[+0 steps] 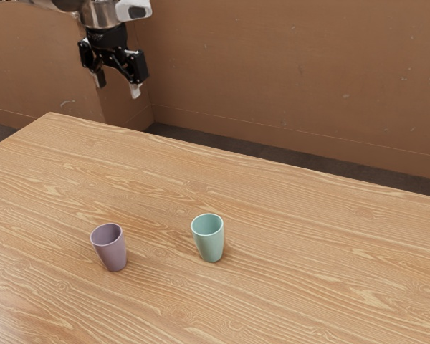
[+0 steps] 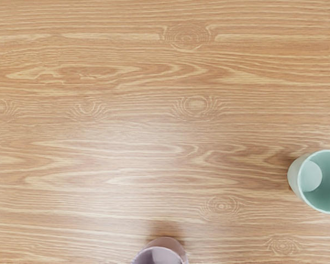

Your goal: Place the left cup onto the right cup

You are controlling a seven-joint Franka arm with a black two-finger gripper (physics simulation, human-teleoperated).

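I see the left cup [image 1: 109, 246] standing on the table [image 1: 322, 279] at the exterior view's left, the right cup [image 1: 208, 236] apart at its right.

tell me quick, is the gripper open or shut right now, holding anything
Gripper: open, holding nothing.

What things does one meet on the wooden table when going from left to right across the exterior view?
First the mauve tapered cup → then the pale green tapered cup. The black two-finger gripper hangs high up, sideways about in line with the mauve cup, so it gets no place in the order.
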